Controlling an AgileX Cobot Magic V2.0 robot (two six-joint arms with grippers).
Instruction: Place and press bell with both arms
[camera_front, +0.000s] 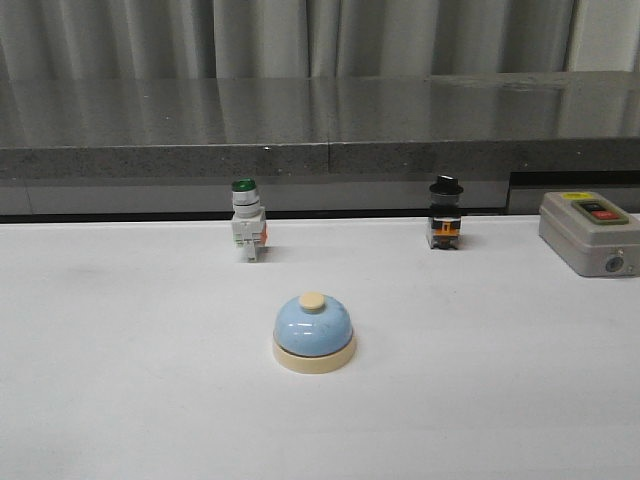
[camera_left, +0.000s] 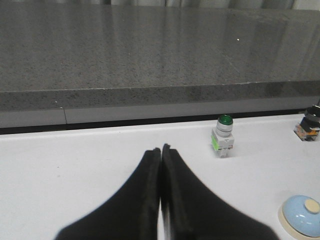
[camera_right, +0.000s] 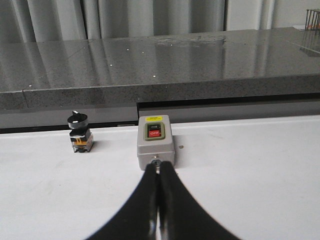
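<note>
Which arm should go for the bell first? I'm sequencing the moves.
Probably left. The bell shows in its wrist view, beside the shut left hand. The right hand, also shut, faces the grey switch box, with no bell in view.

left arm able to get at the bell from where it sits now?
Probably yes. The left gripper is shut and holds nothing, and only bare table lies between it and the bell; the green-capped switch stands farther back.

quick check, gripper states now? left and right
Left gripper: closed, holding nothing, away from the bell.
Right gripper: closed, holding nothing, tips in the air, well short of the grey switch box.
</note>
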